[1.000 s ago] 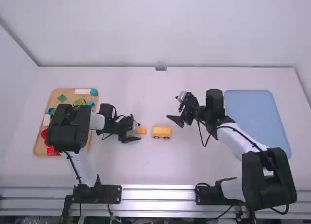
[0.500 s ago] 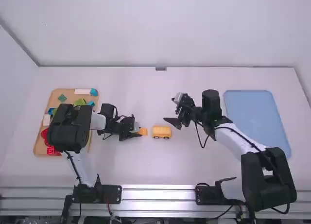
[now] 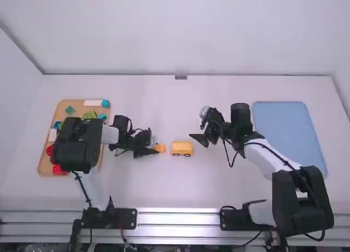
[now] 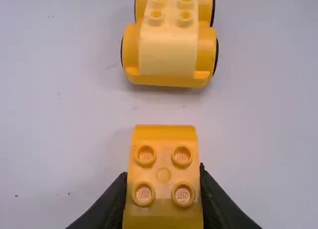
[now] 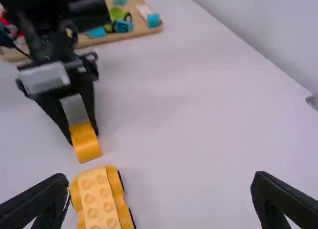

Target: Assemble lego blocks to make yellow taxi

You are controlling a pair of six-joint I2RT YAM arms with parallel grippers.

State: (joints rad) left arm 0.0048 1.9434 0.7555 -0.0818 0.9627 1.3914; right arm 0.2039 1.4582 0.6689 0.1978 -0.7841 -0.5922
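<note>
Left hand [image 4: 163, 170] clamped on block [image 4: 164, 189], near car [image 4: 168, 50] on worktop [image 3: 180, 189], not touching. Right hand [image 5: 160, 179] open, empty. Car looks largely built, studs [image 4: 185, 18] bare; still to do: probably fit block on top.

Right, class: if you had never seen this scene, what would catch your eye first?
Probably the yellow wheeled vehicle near the white table's middle. Just left of it, the left arm's jaws grip a smaller studded yellow block. The big blue tray at the table's right might come next.
</note>
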